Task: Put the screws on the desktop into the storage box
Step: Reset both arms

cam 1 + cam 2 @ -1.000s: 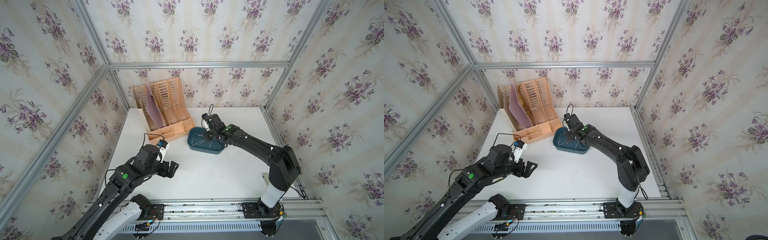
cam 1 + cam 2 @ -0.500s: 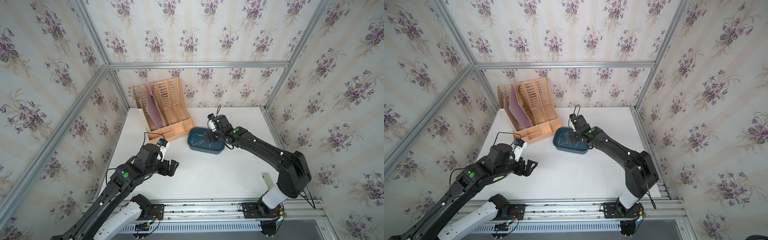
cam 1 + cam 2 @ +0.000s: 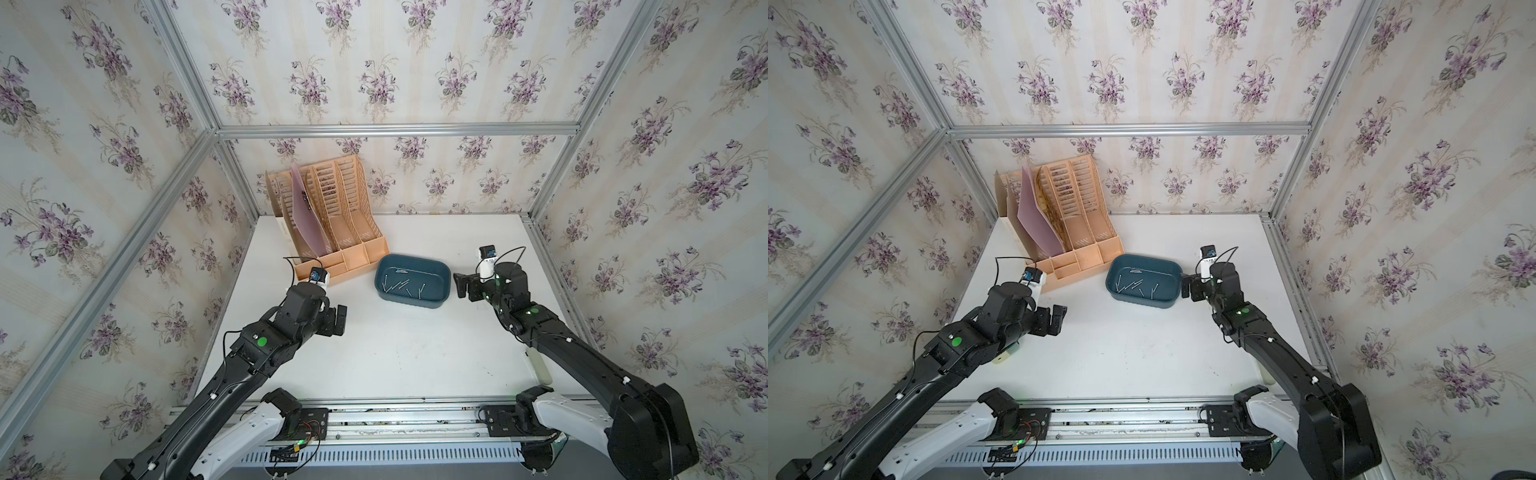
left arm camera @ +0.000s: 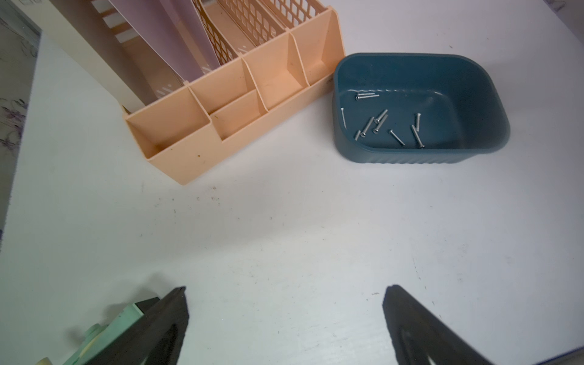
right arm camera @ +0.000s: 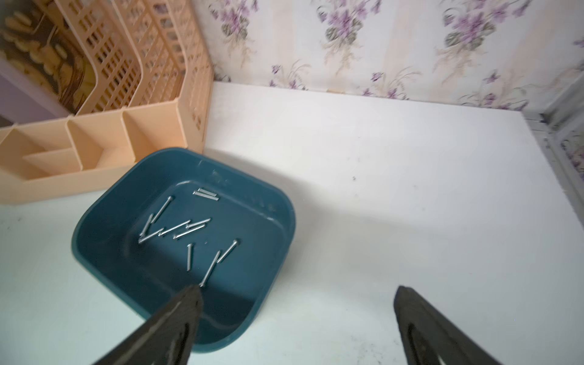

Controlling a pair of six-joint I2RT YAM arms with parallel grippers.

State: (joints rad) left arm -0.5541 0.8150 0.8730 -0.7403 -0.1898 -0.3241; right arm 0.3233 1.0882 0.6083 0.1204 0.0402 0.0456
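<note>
The storage box (image 3: 409, 302) (image 3: 1142, 303) is a dark teal tub standing mid-desktop (image 3: 407, 357), beside the peach organizer. Several thin silver screws (image 3: 401, 285) (image 3: 1134, 285) (image 4: 379, 121) (image 5: 177, 229) lie scattered on its floor; every screw I see is inside it. My right gripper (image 3: 461, 285) (image 3: 1187, 287) (image 5: 297, 289) hovers just right of the box's (image 5: 104, 249) right end, open and empty. My left gripper (image 3: 340, 319) (image 3: 1057, 318) (image 4: 286, 289) is open and empty over bare white desktop, to the front left of the box (image 4: 410, 157).
A peach slotted file organizer (image 3: 332, 232) (image 4: 196, 158) holding a pink folder (image 3: 305, 216) stands at the back left, touching the box's corner. A pale green object (image 3: 1003, 357) (image 4: 104, 331) lies under the left arm. A pale oblong (image 3: 540, 368) lies near the right rail.
The right arm has drawn back from above the box to its right side, and its gripper has opened. The left arm has moved a little toward the back, its gripper turning slightly.
</note>
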